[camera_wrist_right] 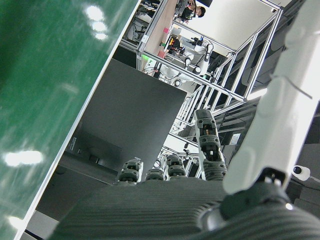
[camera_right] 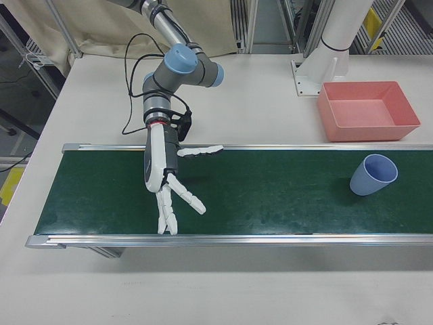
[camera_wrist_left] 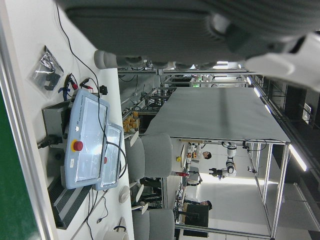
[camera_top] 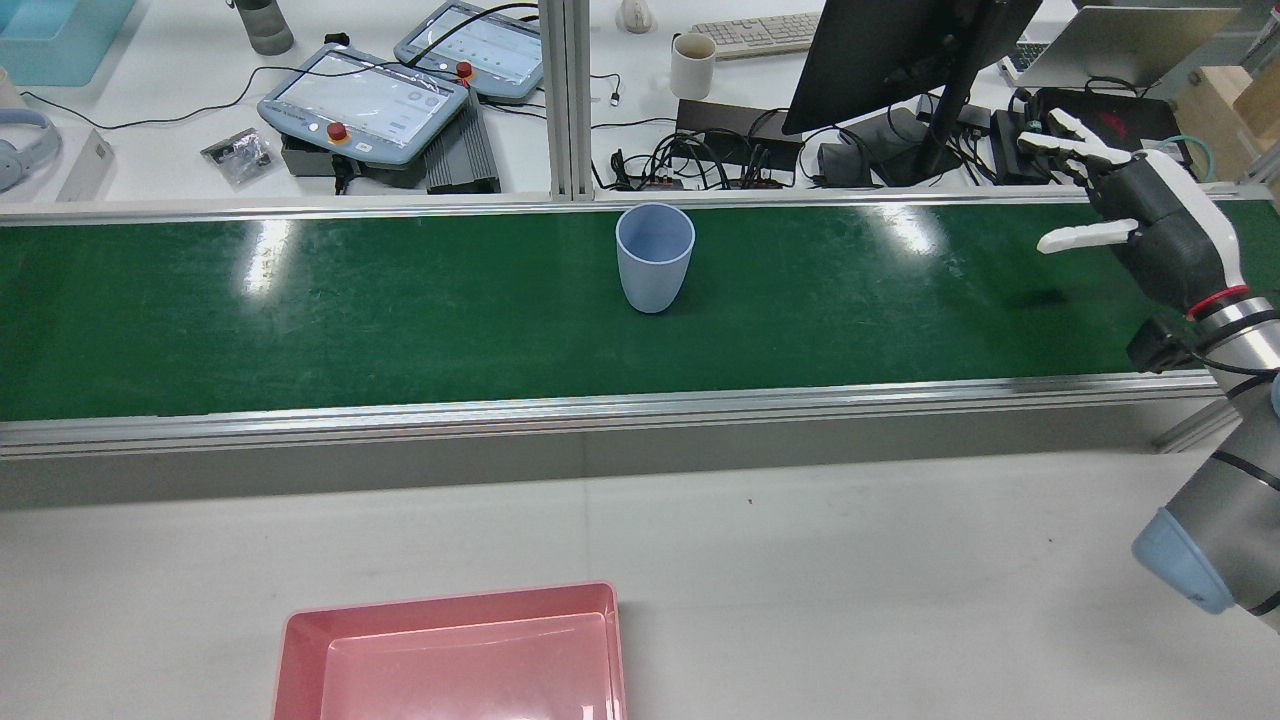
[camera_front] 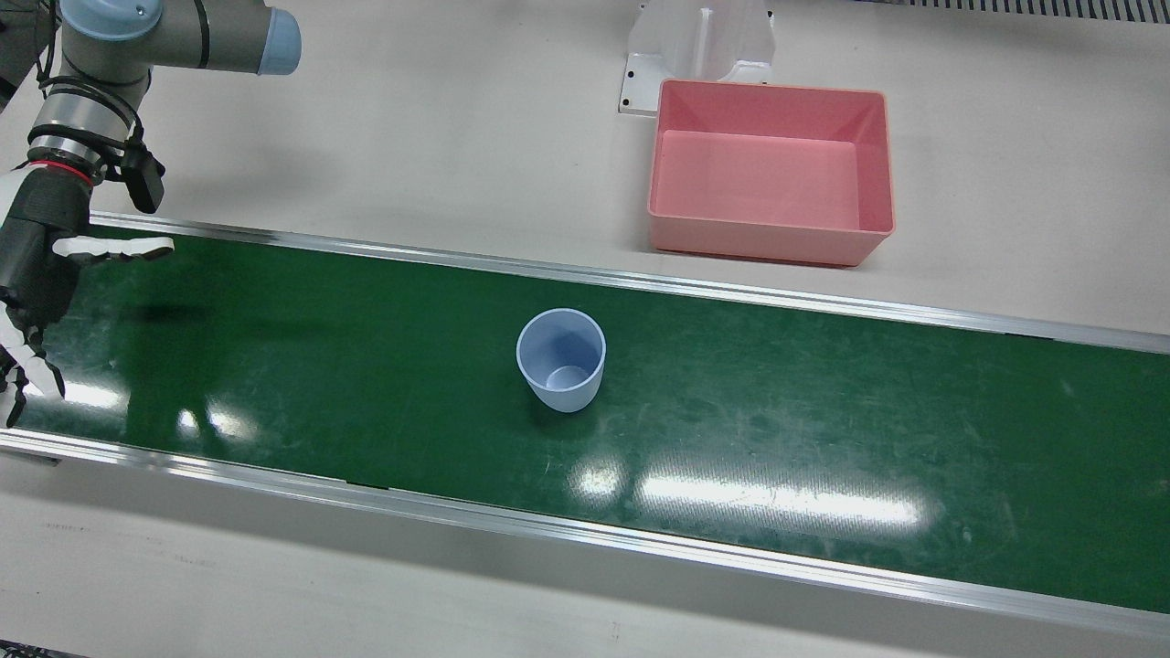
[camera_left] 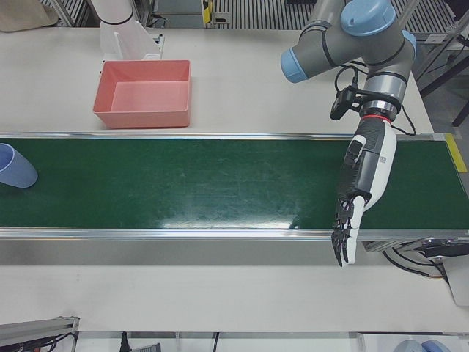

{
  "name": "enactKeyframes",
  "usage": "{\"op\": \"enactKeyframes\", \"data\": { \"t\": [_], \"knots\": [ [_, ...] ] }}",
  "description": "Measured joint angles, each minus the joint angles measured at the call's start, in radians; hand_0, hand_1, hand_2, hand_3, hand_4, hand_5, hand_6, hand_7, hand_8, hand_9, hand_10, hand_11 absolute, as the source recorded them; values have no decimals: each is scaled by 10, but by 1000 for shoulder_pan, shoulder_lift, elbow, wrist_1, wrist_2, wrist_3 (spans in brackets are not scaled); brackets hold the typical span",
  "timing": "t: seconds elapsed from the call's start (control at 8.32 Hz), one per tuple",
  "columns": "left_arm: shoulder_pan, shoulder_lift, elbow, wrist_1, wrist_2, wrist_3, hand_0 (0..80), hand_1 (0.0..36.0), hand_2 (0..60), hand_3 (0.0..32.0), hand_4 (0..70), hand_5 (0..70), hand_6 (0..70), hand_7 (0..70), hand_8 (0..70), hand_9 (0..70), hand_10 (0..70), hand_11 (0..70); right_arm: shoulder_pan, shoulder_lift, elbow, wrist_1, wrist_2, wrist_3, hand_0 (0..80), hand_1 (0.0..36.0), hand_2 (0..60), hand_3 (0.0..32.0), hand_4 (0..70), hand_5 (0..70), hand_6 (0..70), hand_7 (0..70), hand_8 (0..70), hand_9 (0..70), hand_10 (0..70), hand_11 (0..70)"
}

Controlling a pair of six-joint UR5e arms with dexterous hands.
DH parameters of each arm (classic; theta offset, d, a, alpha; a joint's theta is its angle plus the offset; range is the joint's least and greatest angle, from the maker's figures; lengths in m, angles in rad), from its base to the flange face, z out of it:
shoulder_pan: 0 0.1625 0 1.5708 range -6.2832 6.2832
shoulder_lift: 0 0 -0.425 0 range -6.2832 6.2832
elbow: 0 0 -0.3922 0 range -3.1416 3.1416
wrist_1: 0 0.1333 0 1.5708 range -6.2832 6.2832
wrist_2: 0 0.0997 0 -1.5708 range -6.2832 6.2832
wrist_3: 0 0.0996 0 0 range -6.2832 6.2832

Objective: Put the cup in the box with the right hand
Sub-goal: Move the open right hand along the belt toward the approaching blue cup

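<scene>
A light blue cup [camera_front: 560,359] stands upright and empty on the green conveyor belt [camera_front: 823,411]; it also shows in the rear view [camera_top: 655,255] and the right-front view [camera_right: 372,175]. The pink box [camera_front: 768,174] sits empty on the white table behind the belt, a little to the cup's right in the front view. My right hand [camera_front: 37,265] is open with fingers spread, hovering over the belt's far end, well away from the cup [camera_right: 162,179]. My left hand [camera_left: 363,183] is open, fingers straight, over the belt's opposite end.
A white arm pedestal [camera_front: 699,46] stands just behind the box. Aluminium rails [camera_front: 640,283] edge the belt. In the rear view, beyond the belt, lie teach pendants [camera_top: 365,100], a monitor [camera_top: 900,50] and cables.
</scene>
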Motion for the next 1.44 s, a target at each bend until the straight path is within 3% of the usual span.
{"op": "enactKeyframes", "data": {
  "t": [1.44],
  "knots": [
    [0, 0, 0, 0, -1, 0, 0, 0, 0, 0, 0, 0, 0, 0, 0, 0, 0, 0, -82, 13, 12, 0, 43, -1, 507, 110, 0, 0, 181, 44, 44, 118, 0, 19, 46, 82]
  ]
}}
